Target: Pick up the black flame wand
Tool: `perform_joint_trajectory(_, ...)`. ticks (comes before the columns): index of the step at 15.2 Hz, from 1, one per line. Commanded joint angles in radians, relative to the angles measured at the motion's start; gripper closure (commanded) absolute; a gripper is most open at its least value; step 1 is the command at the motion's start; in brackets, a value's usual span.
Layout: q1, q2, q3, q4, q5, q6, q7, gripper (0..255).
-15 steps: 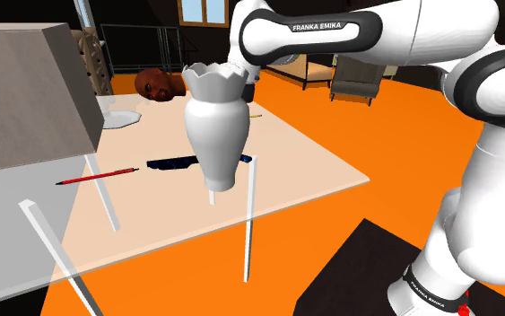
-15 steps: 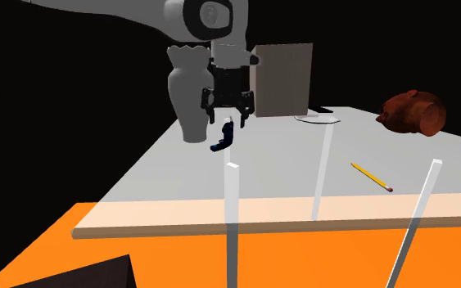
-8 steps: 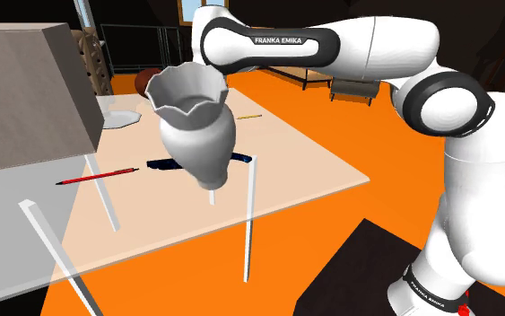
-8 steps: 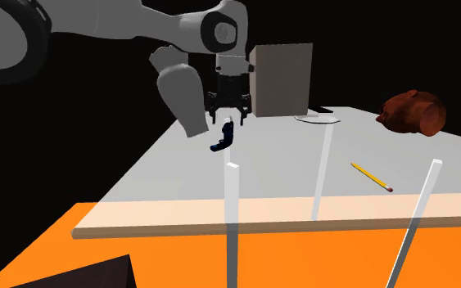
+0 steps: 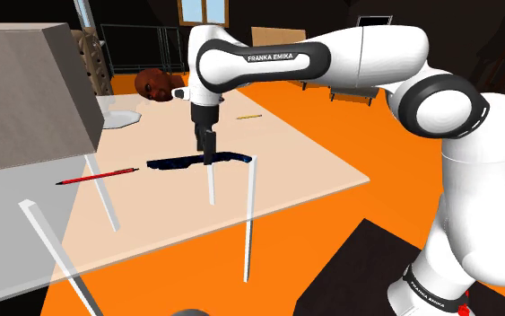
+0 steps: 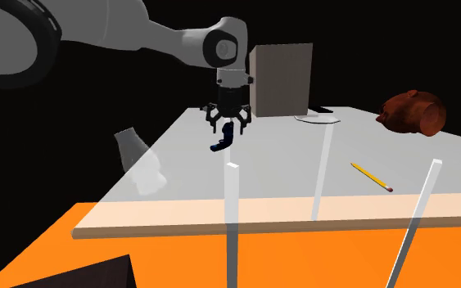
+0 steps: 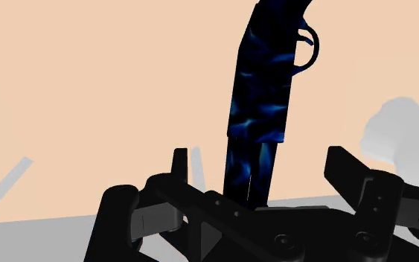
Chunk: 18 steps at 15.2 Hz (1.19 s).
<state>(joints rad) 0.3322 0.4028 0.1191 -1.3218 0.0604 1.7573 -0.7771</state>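
The flame wand is black with a blue sheen and lies flat on the pale table, between a red pencil and a white post. My gripper points straight down right over its middle. In the wrist view the wand runs away from the hand, its middle between the two fingers, which stand apart and do not touch it. From the second exterior view the open gripper hangs just above the wand.
A white vase hangs tilted beyond the table's edge at the second exterior view's left. A big grey box, a red pencil, a yellow pencil, a brown head-shaped object and thin white posts share the table.
The white vase that stood by the gripper tipped over and went off the table's side. The arm swung down and the gripper dropped closer to the wand.
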Motion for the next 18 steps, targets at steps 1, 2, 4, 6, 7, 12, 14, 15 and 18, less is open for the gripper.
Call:
perform_joint_trajectory(1,0.0,-0.002,0.0,-0.015,0.0,0.013,-0.001,0)
perform_joint_trajectory(2,-0.001,-0.003,0.0,-0.017,0.001,0.015,-0.002,255)
perform_joint_trajectory(4,-0.001,-0.004,0.0,-0.019,0.001,0.016,-0.002,255)
perform_joint_trajectory(6,-0.001,-0.003,0.0,-0.019,0.001,0.016,-0.002,255)
perform_joint_trajectory(7,-0.001,-0.003,0.0,-0.018,0.001,0.015,-0.002,255)
perform_joint_trajectory(12,0.0,-0.001,0.0,0.0,0.0,-0.001,0.0,255)
perform_joint_trajectory(14,0.001,0.003,0.0,0.032,-0.001,-0.029,0.003,255)
perform_joint_trajectory(15,0.001,0.005,0.0,0.049,-0.001,-0.044,0.004,255)
perform_joint_trajectory(18,0.003,0.014,0.001,0.103,-0.003,-0.089,0.008,255)
